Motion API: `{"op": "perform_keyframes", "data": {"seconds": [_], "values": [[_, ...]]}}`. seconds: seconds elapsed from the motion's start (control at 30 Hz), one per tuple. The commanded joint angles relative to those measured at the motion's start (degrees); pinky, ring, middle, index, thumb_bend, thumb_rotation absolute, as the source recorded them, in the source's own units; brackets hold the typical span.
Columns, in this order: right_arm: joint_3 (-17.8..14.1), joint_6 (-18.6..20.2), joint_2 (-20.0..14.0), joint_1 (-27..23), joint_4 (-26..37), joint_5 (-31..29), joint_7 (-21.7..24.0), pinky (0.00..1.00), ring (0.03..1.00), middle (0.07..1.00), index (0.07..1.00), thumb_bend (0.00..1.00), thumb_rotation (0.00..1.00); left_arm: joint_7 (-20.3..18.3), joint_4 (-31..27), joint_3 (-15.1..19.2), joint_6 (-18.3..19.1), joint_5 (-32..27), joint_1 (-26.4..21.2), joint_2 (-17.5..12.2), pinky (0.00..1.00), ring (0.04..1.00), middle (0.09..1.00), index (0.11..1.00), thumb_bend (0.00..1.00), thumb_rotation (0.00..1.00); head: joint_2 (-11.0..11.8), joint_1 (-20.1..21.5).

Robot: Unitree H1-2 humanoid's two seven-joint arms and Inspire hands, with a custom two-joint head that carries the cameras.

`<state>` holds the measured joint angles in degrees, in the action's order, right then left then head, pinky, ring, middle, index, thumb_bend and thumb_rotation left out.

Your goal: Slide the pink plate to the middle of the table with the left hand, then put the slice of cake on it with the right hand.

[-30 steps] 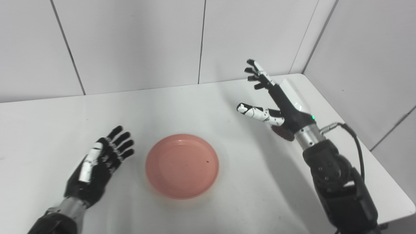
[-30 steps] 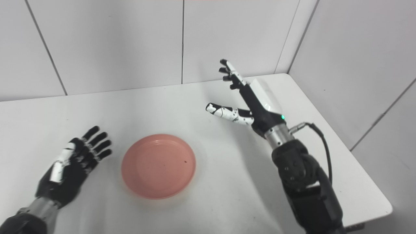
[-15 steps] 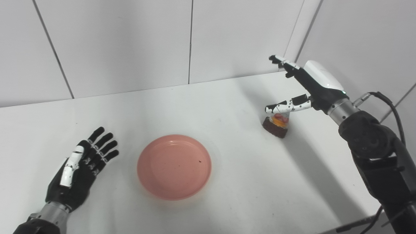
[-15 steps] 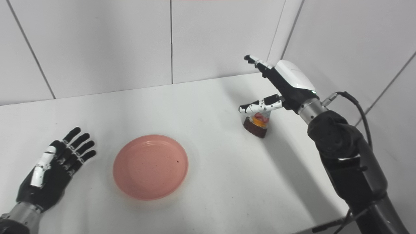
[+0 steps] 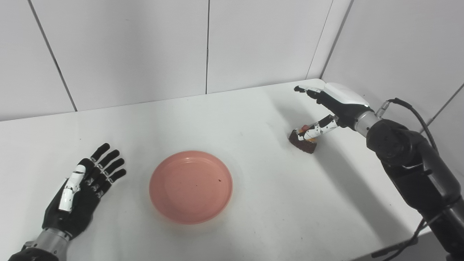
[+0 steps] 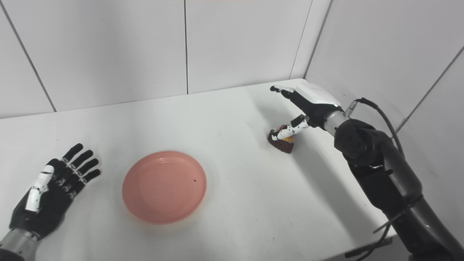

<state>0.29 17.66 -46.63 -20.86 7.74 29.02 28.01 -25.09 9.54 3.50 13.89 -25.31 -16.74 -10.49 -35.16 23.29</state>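
white table [image 5: 253, 217], smooth and matte, corner rounded at the far right. behind and to the right, pale wall panels [image 5: 127, 50] split by thin dark seams.

Between your cake [image 5: 303, 142] and the plate [image 5: 191, 186] the table [image 5: 261, 181] lay bare, so you had an open path there. The right hand [image 5: 335, 103] hung spread over the cake, thumb across its top. Walls [image 5: 391, 47] closed in just behind and to the right of it. Your left hand [image 5: 81, 192] rested flat, apart from the plate's left rim.
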Motion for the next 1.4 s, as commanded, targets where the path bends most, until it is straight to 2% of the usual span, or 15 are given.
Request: {"op": "perform_keyframes", "data": {"seconds": [0.0,0.2,0.47,0.93,1.17,1.37], "values": [[0.0,0.0,-1.5,-2.7,-0.7,0.8,-0.8,0.82,0.903,0.923,0.901,1.0,0.3,1.7,3.1,-0.2,2.7,2.0,3.5,-1.2,0.86,0.898,0.912,0.907,0.45,0.85,-0.1,0.0],[2.1,-2.1,-0.8,-4.4,-5.0,0.6,-1.4,0.8,0.877,0.903,0.897,1.0,0.31,1.6,2.8,0.1,3.4,1.2,3.6,-1.4,0.86,0.896,0.909,0.904,0.45,0.85,-0.4,0.3],[5.0,-1.2,-1.5,-6.4,-8.3,2.4,-0.8,0.83,0.918,0.943,0.906,1.0,0.35,1.2,2.8,0.4,3.4,0.9,3.6,-1.8,0.86,0.896,0.908,0.901,0.45,0.84,-0.9,0.4],[7.9,0.0,-2.1,-7.9,-10.2,5.6,1.4,0.8,0.922,0.959,0.903,1.0,0.35,1.3,1.4,0.2,4.2,0.2,4.1,-2.4,0.86,0.896,0.908,0.903,0.45,0.85,-1.9,0.3],[9.5,0.4,-4.0,-8.5,-9.5,7.4,5.2,0.81,0.922,0.957,0.897,1.0,0.38,1.2,1.0,0.1,4.5,-0.3,4.2,-2.7,0.86,0.903,0.917,0.912,0.45,0.85,-2.4,0.4],[9.8,-0.2,-4.6,-8.4,-9.5,8.2,6.2,0.81,0.917,0.947,0.887,1.0,0.34,1.4,0.5,0.0,4.9,-0.4,4.3,-2.8,0.86,0.903,0.917,0.912,0.45,0.84,-2.6,0.4]]}}
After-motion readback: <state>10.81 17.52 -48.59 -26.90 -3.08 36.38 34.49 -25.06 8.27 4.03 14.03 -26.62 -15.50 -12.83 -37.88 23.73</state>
